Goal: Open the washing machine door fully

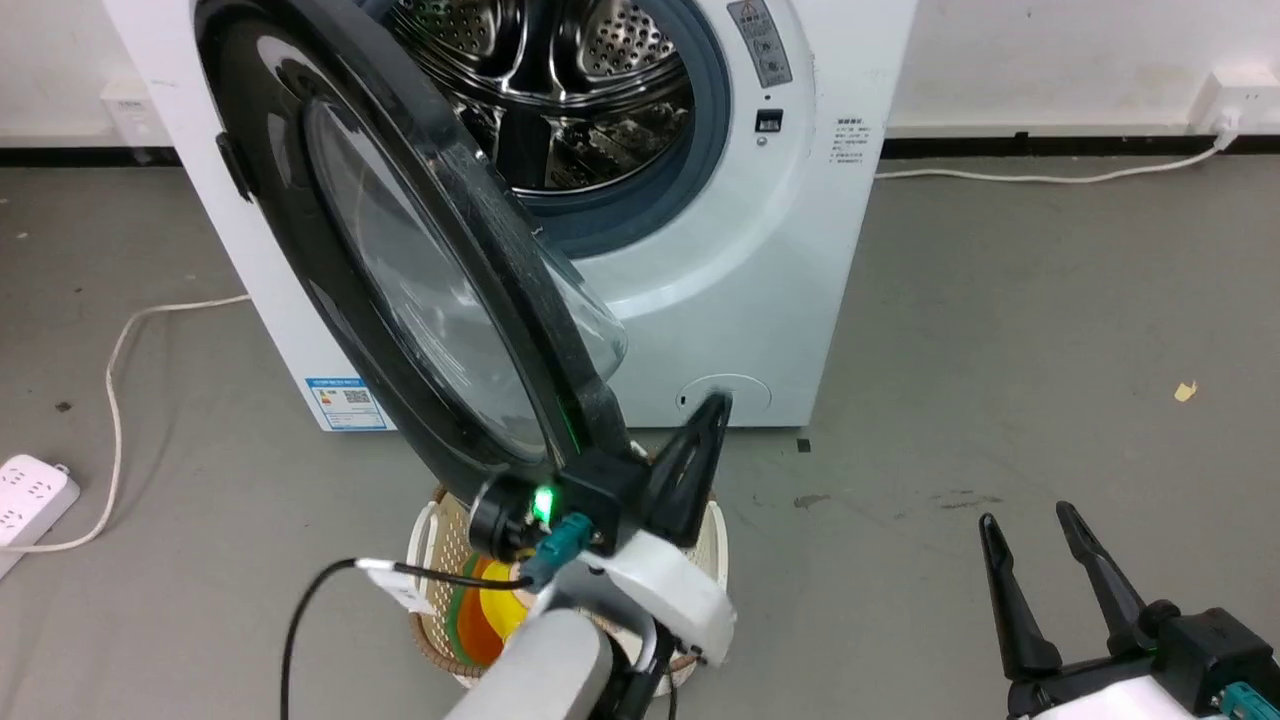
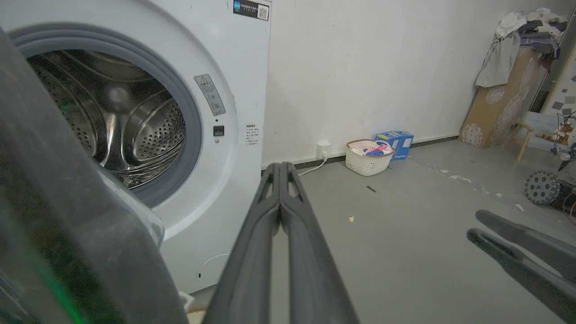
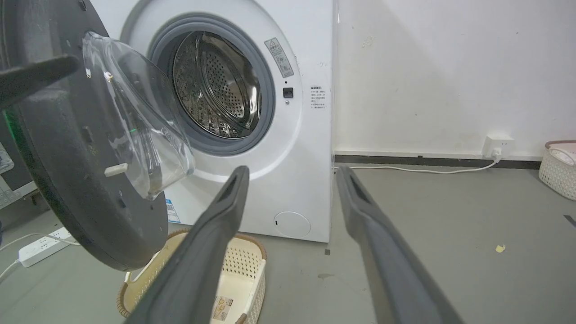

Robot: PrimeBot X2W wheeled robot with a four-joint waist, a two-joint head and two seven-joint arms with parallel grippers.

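Washing machine door (image 1: 420, 290), ajar, just left of the closed left claw (image 1: 715, 405).

Cream laundry basket (image 1: 440, 555) on grey floor (image 1: 1000, 330), white power strip (image 1: 30, 495), wall socket (image 1: 1238, 100)

My left end effector (image 2: 280, 168) holds its dark fingers pressed together beside the glossy black round washing machine door (image 2: 67, 234); behind stands the white box-shaped washing machine (image 2: 245, 90), perforated steel drum (image 2: 117, 121) exposed.
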